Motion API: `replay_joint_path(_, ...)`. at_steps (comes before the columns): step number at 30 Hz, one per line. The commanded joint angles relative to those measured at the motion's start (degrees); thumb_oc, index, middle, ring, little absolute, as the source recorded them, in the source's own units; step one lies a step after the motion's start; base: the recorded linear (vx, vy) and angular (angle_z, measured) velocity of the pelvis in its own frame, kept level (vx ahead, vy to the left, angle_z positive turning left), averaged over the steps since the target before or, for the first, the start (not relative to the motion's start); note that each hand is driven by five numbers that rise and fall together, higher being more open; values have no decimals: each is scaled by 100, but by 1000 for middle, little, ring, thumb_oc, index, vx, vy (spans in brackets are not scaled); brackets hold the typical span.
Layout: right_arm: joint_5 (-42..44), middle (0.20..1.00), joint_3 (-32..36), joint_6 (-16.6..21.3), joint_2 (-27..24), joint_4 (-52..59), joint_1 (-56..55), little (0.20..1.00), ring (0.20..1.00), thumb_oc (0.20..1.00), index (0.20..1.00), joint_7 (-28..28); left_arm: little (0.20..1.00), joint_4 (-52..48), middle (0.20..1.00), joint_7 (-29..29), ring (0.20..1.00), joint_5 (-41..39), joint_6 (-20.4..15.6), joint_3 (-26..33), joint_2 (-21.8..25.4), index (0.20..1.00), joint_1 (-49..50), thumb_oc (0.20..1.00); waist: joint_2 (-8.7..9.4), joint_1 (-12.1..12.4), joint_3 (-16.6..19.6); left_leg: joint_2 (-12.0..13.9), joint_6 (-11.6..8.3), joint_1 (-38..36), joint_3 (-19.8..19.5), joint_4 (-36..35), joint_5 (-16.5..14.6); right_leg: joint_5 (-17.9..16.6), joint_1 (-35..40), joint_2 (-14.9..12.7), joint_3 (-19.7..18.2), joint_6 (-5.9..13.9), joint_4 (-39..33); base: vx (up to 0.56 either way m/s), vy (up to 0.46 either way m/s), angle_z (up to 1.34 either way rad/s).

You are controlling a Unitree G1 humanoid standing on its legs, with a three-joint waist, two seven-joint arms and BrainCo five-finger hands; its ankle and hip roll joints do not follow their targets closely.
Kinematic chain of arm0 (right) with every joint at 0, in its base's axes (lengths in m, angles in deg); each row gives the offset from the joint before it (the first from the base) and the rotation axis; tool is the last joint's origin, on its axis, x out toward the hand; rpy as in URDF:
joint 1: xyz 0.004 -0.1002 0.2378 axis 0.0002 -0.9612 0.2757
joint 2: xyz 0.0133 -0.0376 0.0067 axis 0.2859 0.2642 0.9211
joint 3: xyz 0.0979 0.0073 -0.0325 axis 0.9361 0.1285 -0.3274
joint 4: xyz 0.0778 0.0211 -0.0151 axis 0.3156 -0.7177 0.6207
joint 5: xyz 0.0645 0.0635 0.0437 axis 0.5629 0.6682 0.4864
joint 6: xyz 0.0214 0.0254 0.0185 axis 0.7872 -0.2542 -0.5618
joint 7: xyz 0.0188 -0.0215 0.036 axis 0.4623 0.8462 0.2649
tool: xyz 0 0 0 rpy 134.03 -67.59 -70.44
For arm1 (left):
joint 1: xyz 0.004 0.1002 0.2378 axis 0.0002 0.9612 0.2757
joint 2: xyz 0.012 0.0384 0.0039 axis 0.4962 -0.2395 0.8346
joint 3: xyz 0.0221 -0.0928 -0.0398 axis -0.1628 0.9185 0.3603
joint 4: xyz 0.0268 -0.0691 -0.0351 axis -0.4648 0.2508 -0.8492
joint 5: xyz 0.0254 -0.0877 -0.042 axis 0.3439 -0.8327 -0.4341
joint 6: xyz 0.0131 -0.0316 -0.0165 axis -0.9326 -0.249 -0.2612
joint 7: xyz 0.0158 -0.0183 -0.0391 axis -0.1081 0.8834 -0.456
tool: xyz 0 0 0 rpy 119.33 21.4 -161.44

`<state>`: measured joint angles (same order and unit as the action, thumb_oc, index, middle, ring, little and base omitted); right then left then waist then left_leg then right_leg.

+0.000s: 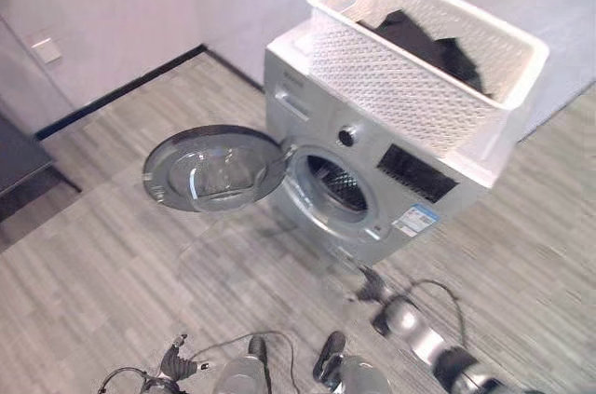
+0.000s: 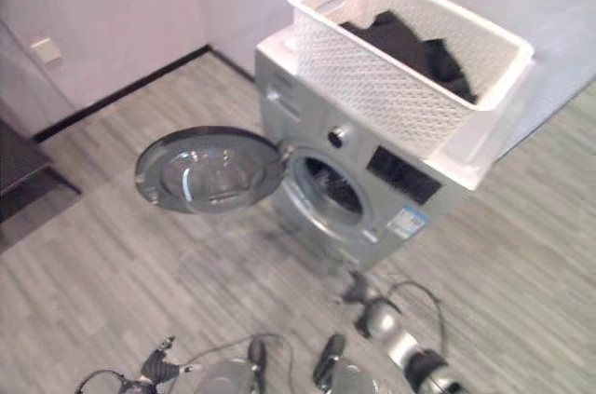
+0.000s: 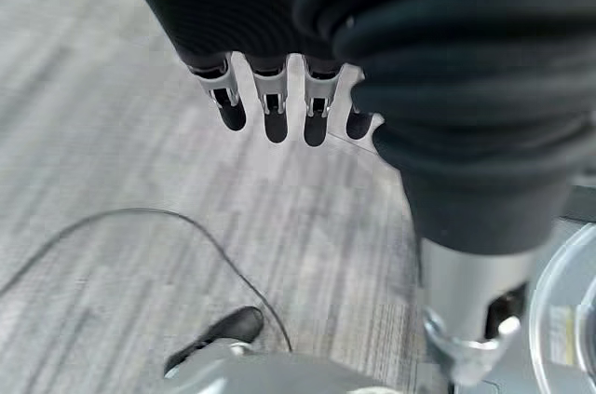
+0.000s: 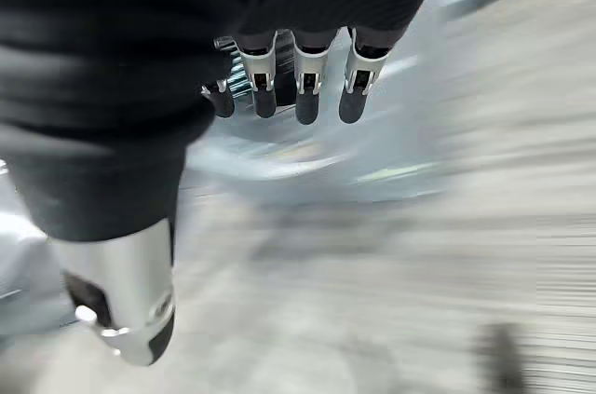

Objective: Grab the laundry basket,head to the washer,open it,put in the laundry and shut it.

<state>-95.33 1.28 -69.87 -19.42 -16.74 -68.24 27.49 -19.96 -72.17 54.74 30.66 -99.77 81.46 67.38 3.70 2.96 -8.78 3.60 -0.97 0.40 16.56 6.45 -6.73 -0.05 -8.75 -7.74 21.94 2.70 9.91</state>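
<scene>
Basket [image 1: 419, 87] is parked on top of your washer [image 1: 372, 180], dark laundry [image 1: 428, 45] inside it, and the round door [image 1: 214, 168] hangs wide open to the left. Your left hand [image 3: 270, 101] and right hand [image 4: 298, 87] both hang over the floor [image 1: 112, 254], fingers straight and loose, holding nothing.

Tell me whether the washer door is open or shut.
Open. The round door is swung fully out to the side of the washer, leaving the dark drum opening exposed.
</scene>
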Motion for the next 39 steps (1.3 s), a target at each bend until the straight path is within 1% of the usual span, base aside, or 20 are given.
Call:
replay_joint_path(1,-167,1000,70,205,-154,107,539,1000,1000,1000,1000,-37,1000,159,1000,-4,1000,118,-59,-128,-285,1000,-311,1000,-255,143,-148,-108,73,561,-479,1369,-201,52,487,180,-168,243,-887,142,-152,-17)
replay_joint_path(2,-146,1000,185,214,-203,17,416,1000,1000,1000,1000,-18,1000,280,1000,44,1000,99,-49,-66,-340,1000,-379,1000,-250,103,-158,-74,-28,606,-570,1775,-95,92,577,256,-272,181,-908,93,-108,-38)
replay_joint_path(4,-146,1000,189,214,-207,20,414,1000,1000,1000,1000,-19,1000,286,1000,46,1000,99,-53,-69,-344,1000,-384,1000,-264,111,-166,-55,-34,613,-571,1809,-114,91,584,272,-275,176,-911,90,-42,-82)
replay_joint_path(5,-194,1000,271,177,-290,-426,303,1000,1000,1000,1000,2,1000,787,1000,88,1000,-106,-35,48,-505,1000,-612,1000,-274,81,-164,-206,-225,758,-1168,2083,362,172,769,421,-673,31,-971,165,-22,-84)
replay_joint_path(6,-195,1000,311,158,-298,-584,254,1000,1000,1000,1000,4,1000,897,1000,83,1000,-143,-28,66,-512,1000,-650,1000,-268,17,-128,-130,-220,837,-1171,1929,397,203,806,419,-718,28,-1002,268,1,-92)
replay_joint_path(7,-194,1000,436,125,-338,-839,135,1000,1000,1000,1000,30,1000,1076,1000,75,1000,-156,-12,121,-451,1000,-724,1000,-253,-102,-93,126,-194,958,-1087,1595,411,282,831,397,-834,51,-955,147,23,-112)
replay_joint_path(10,-252,1000,518,117,-402,-976,80,1000,1000,1000,1000,64,1000,1140,1000,80,1000,-192,-10,191,-376,1000,-764,1000,-258,-111,-113,236,-183,1023,-1222,1268,455,359,884,422,-991,58,-907,140,44,-68)
replay_joint_path(12,-318,1000,615,106,-457,-1207,7,1000,1000,1000,1000,105,1000,1345,1000,49,1000,-283,14,271,-340,1000,-816,1000,-366,-177,-111,540,-320,1092,-1470,575,937,467,949,504,-1161,91,-844,174,120,-23)
replay_joint_path(14,-285,1000,773,83,-506,-1317,-68,1000,1000,1000,1000,121,1000,1468,1000,17,1000,-277,44,314,-296,1000,-836,1000,-457,-257,-148,813,-450,1037,-1449,135,1298,571,1035,520,-1220,116,-749,137,120,-35)
replay_joint_path(16,-237,1000,906,70,-545,-1321,-105,1000,1000,1000,1000,134,1000,1528,1000,-8,1000,-221,84,339,-231,1000,-862,1000,-489,-287,-168,887,-509,1099,-1613,178,1382,680,1043,523,-1347,135,-570,143,170,-46)
replay_joint_path(17,-206,1000,950,65,-532,-1263,-87,1000,1000,1000,1000,98,1000,1556,1000,-35,1000,-231,97,412,-196,1000,-829,1000,-484,-307,-156,799,-495,910,-1673,292,1134,722,1025,506,-1461,172,-427,191,246,-88)
replay_joint_path(18,-174,1000,999,75,-516,-1270,-118,1000,1000,1000,1000,85,1000,1605,1000,-35,1000,-225,96,465,-180,1000,-803,1000,-467,-292,-105,683,-488,904,-1871,479,1003,712,1008,501,-1557,187,-405,87,135,-120)
replay_joint_path(19,-174,1000,999,75,-516,-1270,-118,1000,1000,1000,1000,85,1000,1605,1000,-35,1000,-225,96,465,-180,1000,-803,1000,-467,-293,-104,683,-488,905,-1871,479,1003,712,1007,501,-1557,187,-404,130,178,-116)
replay_joint_path(20,-108,1000,1107,102,-528,-1293,-195,1000,1000,1000,1000,60,1000,1643,1000,-42,1000,-253,90,504,-167,1000,-806,1000,-462,-327,-53,574,-471,882,-1911,570,819,761,1011,434,-1613,221,-307,71,105,-49)
replay_joint_path(23,-108,1000,1107,102,-528,-1292,-195,1000,1000,1000,1000,60,1000,1643,1000,-42,1000,-253,90,504,-167,1000,-806,1000,-462,-327,-53,574,-471,882,-1911,570,818,761,1011,434,-1613,221,-306,102,240,11)
replay_joint_path(24,25,1000,1457,39,-388,-1518,-449,1000,1000,1000,1000,-143,1000,1800,1000,-173,1000,-31,121,646,105,1000,-761,1000,-267,-313,176,234,-194,512,-1582,545,290,630,1053,23,-1774,544,-227,238,619,-9)
replay_joint_path(29,25,1000,1457,39,-384,-1517,-452,1000,1000,1000,1000,-143,1000,1797,1000,-174,1000,-30,122,645,110,1000,-758,1000,-258,-301,175,228,-188,504,-1568,546,284,632,1055,15,-1786,550,-227,49,150,-34)
replay_joint_path(30,57,1000,1437,56,-328,-1562,-450,1000,1000,1000,1000,-212,1000,1829,1000,-175,1000,43,124,673,234,1000,-775,1000,-193,-286,198,165,-128,466,-1513,510,239,569,972,-55,-1843,624,-196,-11,340,-5)
replay_joint_path(32,28,1000,1366,15,-209,-1539,-341,1000,1000,1000,1000,-339,1000,1923,1000,-225,1000,218,186,793,615,1000,-796,1000,69,-173,234,16,53,316,-1441,55,291,354,772,-186,-1841,829,-104,-47,425,-3)
replay_joint_path(39,32,1000,1450,10,-220,-1435,-298,1000,1000,1000,1000,-342,1000,2108,1000,-260,1000,361,219,1055,1033,1000,-716,1000,334,-115,337,-98,173,88,-1453,-589,481,165,681,-276,-1833,958,-106,-4,97,-3)
